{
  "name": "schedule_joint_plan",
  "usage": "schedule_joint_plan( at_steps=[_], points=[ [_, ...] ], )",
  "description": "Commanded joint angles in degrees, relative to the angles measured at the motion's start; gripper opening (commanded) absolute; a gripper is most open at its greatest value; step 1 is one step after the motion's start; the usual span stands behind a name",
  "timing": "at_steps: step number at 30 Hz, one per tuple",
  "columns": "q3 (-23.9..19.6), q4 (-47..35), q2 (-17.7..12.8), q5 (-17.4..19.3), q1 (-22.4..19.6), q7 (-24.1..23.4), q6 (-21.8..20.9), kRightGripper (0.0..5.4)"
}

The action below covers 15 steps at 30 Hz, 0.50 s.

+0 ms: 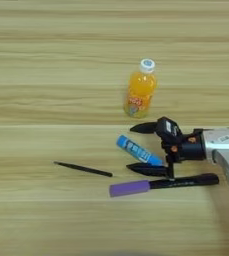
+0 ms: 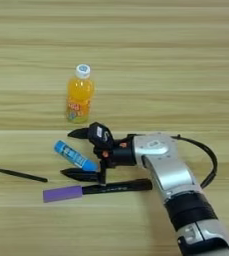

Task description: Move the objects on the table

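Blue tube (image 1: 139, 151) lies right between the spread fingers of the claw (image 1: 138, 148), which is wide apart and not yet clamped on it. Nothing looks lifted: the marker (image 1: 186, 182) with its purple cap (image 1: 130, 188) lies just below the claw, and the thin black stick (image 1: 83, 169) off to the left on the tabletop (image 1: 46, 65). I'd judge the work is barely begun. An orange bottle (image 1: 140, 90) stands behind.

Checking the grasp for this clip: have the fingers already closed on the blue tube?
No: the gripper is open, its fingers spread either side of the blue tube, which lies flat on the table.
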Motion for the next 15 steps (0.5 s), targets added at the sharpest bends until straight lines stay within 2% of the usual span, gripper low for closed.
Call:
schedule_joint_plan(
  at_steps=[1, 9, 15],
  points=[
    [-1.0, 0.1, -0.9, -0.7, -4.3, -2.1, -2.7, 5.39],
    [-1.2, 2.2, -0.4, -1.7, -4.9, -2.6, -3.5, 5.39],
    [-1.4, 3.9, -0.7, -4.2, -6.0, -5.7, -2.3, 5.39]
  ],
)
